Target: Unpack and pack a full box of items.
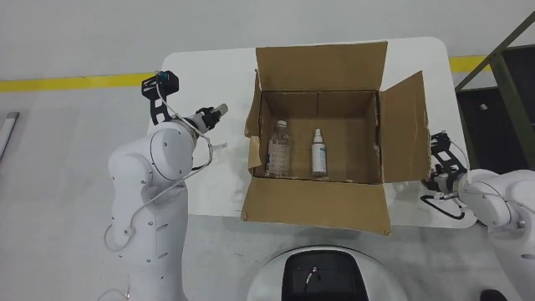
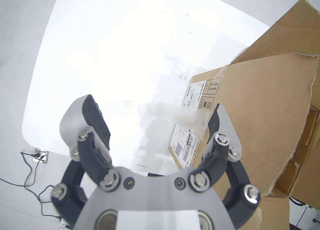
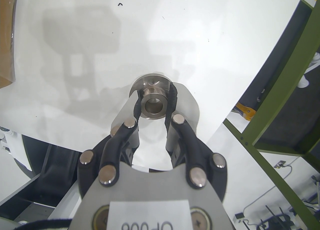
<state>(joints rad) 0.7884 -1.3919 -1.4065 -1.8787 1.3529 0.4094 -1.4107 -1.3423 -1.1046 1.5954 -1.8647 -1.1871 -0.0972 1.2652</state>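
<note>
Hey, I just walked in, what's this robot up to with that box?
It's working through an open cardboard box on the white table. The right gripper is shut on a small metal part over the table beside the box. The left gripper is open on the box's other side. A clear bottle and a spray bottle are inside the box.

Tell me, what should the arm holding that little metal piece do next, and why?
Probably lower the metal part onto the bare table and open the right gripper. Its fingers are shut on the part over the table beside the box, not over its opening. A clear bottle and a spray bottle lie inside, so unpacking seems underway.
</note>
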